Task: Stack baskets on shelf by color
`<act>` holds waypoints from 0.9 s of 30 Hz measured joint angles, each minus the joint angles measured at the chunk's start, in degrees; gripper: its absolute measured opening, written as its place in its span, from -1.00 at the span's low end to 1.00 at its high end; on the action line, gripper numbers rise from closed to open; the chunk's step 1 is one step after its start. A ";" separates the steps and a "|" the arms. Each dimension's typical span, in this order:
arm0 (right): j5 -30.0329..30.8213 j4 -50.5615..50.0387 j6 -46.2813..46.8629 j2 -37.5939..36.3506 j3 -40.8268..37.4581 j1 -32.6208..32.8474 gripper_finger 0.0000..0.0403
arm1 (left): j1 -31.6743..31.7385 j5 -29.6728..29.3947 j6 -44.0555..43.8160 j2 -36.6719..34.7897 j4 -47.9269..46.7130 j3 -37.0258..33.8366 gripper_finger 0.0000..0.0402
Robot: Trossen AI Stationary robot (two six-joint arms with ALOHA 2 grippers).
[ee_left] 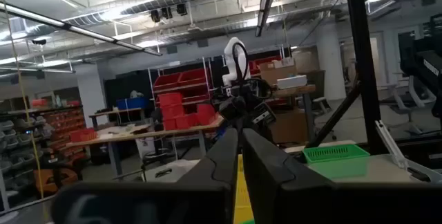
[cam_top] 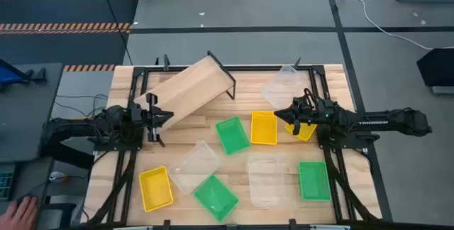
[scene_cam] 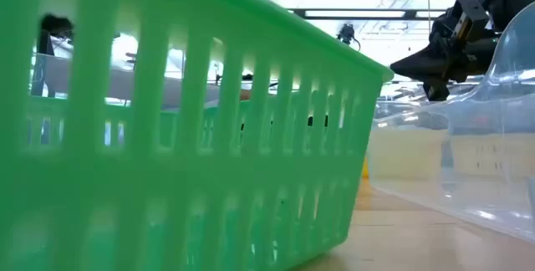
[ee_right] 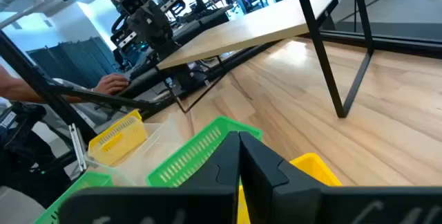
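Both grippers, left [cam_top: 157,116] and right [cam_top: 281,113], hover clenched and empty mid-frame; those baskets [cam_top: 232,135] look light, slick, stiff — pinch a rim.

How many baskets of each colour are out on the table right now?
Green baskets: 3
Yellow baskets: 3, one partly hidden under the right gripper
Clear baskets: 3
Total: 9

We see the shelf [cam_top: 190,86] at the table's [cam_top: 234,201] rear left. Before it, baskets [cam_top: 232,135] lie scattered across the front and right, one [cam_top: 284,82] behind the others, rear right.
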 joint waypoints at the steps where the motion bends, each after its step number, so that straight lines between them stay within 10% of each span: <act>1: 0.01 0.00 -0.01 -0.01 0.01 0.00 -0.93 | 0.00 0.00 0.00 0.00 0.00 0.02 -0.86; 27: 0.01 -0.01 0.00 0.00 0.01 0.01 -0.93 | 0.00 0.00 0.00 0.02 0.00 0.02 -0.82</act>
